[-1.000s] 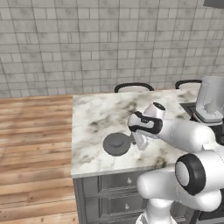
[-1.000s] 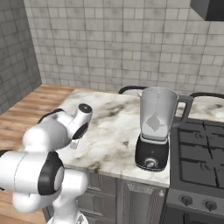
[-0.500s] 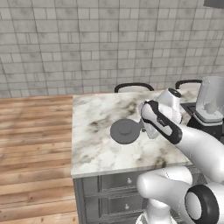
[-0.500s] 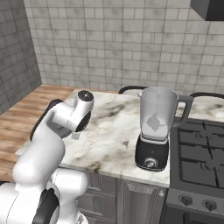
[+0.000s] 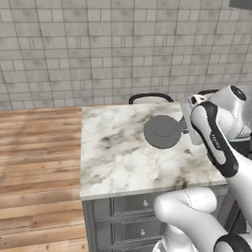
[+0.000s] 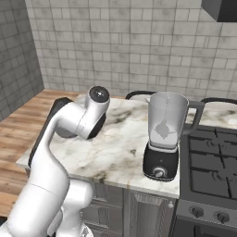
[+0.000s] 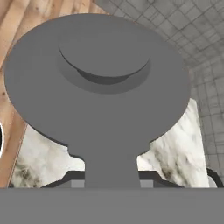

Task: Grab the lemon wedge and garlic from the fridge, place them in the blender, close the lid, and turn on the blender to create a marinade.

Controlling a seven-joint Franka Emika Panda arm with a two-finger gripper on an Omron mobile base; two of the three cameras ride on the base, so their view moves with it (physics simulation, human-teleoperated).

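Lid (image 5: 163, 131) — dark grey round disc, flat and broad, with a raised round knob at its centre and a short tab jutting from one edge. In the hand view the lid (image 7: 98, 83) is seen very close, its tab running down toward the camera between two dark finger tips that flank it at the bottom edge. In the left base view it is off the marble tabletop (image 5: 123, 157), carried level above its right half, the tab end against the claw (image 5: 187, 129). The claw is closed partway on the tab, holding the lid out sideways from the hand.

Blender (image 6: 164, 137) — rounded black base with a small knob at the front, tall clear greyish jar with a handle on its right side. It stands on the tabletop (image 6: 115, 152) at the right end, just beside the stove (image 6: 208, 162). Jar mouth is open, no lid on it. Something pale shows low inside the jar; what it is cannot be told.

Lid and blender are well apart — the lid over the middle-right of the tabletop in the left base view, the blender further right.

Tabletop is white marble with grey-brown veining, over grey drawers (image 5: 133, 204). A wooden floor (image 5: 39, 172) lies to the left, and a grey tiled wall (image 5: 123, 49) stands behind.
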